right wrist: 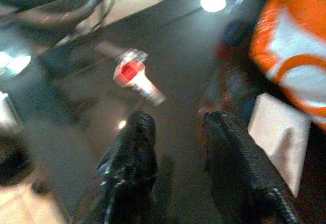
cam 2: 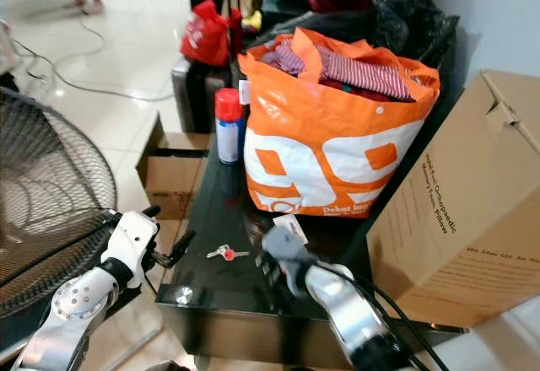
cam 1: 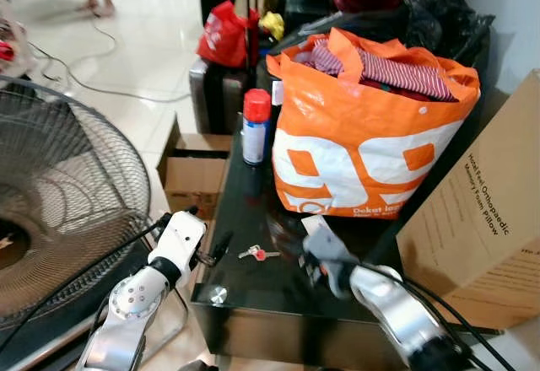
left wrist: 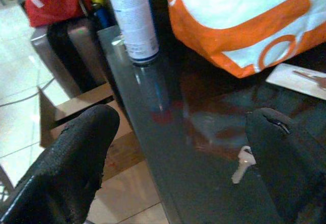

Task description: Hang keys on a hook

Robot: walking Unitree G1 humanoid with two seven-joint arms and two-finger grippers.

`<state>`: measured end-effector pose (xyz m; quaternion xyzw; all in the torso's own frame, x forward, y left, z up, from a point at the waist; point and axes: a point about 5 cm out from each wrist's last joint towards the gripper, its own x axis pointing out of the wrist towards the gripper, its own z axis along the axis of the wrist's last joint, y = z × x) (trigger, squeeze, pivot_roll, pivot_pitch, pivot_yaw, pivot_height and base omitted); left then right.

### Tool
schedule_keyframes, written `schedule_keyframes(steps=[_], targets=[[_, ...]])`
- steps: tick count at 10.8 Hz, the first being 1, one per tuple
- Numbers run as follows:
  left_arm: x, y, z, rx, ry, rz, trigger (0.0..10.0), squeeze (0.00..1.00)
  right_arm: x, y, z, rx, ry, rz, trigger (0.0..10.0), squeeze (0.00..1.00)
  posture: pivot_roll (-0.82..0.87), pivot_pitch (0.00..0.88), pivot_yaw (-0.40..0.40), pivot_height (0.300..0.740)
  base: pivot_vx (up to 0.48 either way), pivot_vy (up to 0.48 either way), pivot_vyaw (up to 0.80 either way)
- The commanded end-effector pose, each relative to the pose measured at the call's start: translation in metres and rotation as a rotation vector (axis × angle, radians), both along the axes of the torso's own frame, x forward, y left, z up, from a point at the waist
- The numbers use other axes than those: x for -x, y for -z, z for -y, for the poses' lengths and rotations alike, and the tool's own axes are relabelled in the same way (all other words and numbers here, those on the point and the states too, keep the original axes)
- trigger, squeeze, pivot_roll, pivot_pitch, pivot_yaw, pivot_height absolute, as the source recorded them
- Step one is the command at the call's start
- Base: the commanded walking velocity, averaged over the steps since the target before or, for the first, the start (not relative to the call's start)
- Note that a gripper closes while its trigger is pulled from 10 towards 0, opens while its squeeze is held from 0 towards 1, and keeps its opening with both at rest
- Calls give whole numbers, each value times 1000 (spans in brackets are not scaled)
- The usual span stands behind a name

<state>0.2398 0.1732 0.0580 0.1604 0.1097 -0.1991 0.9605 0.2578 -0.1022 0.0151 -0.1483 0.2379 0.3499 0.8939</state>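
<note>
- The keys lie flat on the black glass table, near its front edge and closer to the front-left corner than the right one — a silver key with a red tag, nothing touching it.
- The left gripper hangs just beside the table's left edge, level with the keys; its fingers are spread wide apart and hold nothing.
- The right gripper hovers over the table just to the right of the keys, fingers parted with a narrow gap, empty; its wrist view is blurred.
- The step in hand looks like the pick-up, and the left gripper seems better placed for it.
- To do it well: come down straight over the red tag — the thickest part — since flat metal on glass will likely slide away from a sideways push.
- Keep clear of the orange bag and the white card behind the right gripper.
- The hook is on the white card, so lift the keys securely before turning away.
- The spray can stands well back near the left edge, out of the way.
</note>
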Motion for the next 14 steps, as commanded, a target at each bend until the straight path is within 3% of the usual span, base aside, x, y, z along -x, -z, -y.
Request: schedule_keyframes(steps=[1,2,3,4,5,6,8,10,12,14], targets=[[-2,-1,-2,-15,-29,-6,10000,0,-5,-3,6,-37,58,17,10000,1000,-133,92,-42,740,0,0,0],[-7,8,2,21,-10,-69,10000,0,-6,-9,12,-77,93,45,10000,576,-137,89,-48,740,0,0,0],[-13,14,11,23,58,-106,10000,0,-6,-15,18,-99,111,71,10000,0,-147,85,-46,740,0,0,0],[-23,19,38,40,228,-153,10000,0,0,-27,31,-97,94,116,10000,0,-166,79,-37,740,0,0,0],[-32,20,56,81,252,-184,10000,0,5,-35,41,-91,83,136,10000,0,-188,81,-16,740,0,0,0],[-35,23,63,83,256,-210,10000,0,9,-37,46,-76,76,149,10000,0,-213,86,4,740,0,0,0],[-32,35,76,82,270,-245,10000,0,27,-40,63,-58,105,135,10000,0,-225,98,11,740,0,0,0],[-35,37,58,81,136,-215,10000,0,34,-41,67,-76,157,126,10000,0,-209,58,-1,740,0,0,0],[-31,44,45,56,88,-241,10000,0,36,-38,67,-85,185,114,10000,0,-178,39,2,740,0,0,0],[-28,47,36,47,69,-248,10000,0,40,-36,58,-93,121,85,10000,0,-174,34,5,740,0,0,0]])
